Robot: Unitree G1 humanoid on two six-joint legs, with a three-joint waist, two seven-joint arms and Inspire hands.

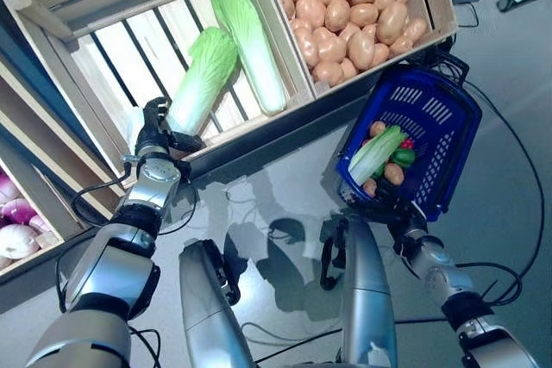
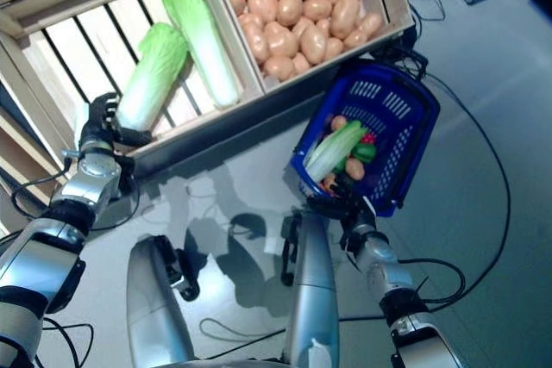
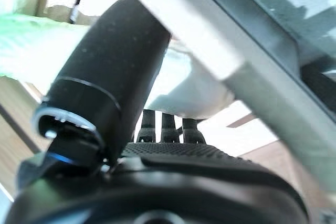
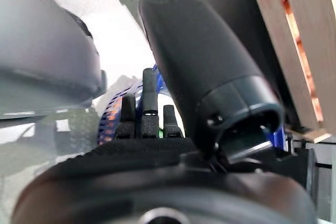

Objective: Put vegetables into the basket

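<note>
**Left eye view: cabbage gripped, basket at right**

My left hand (image 1: pixel 158 140) curls round the white base of a napa cabbage (image 1: pixel 200 77) in the slatted wooden crate (image 1: pixel 52 36), a second cabbage (image 1: pixel 250 40) beside it. Potatoes (image 1: pixel 349 10) fill the neighbouring compartment. My right hand (image 2: pixel 352 213) is open beside the blue basket (image 1: pixel 448 140), already holding mixed vegetables (image 1: pixel 384 157).

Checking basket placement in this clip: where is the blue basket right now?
In the head views, the blue basket stands by the right hand on the robot's right, just below the potato crate.
</note>
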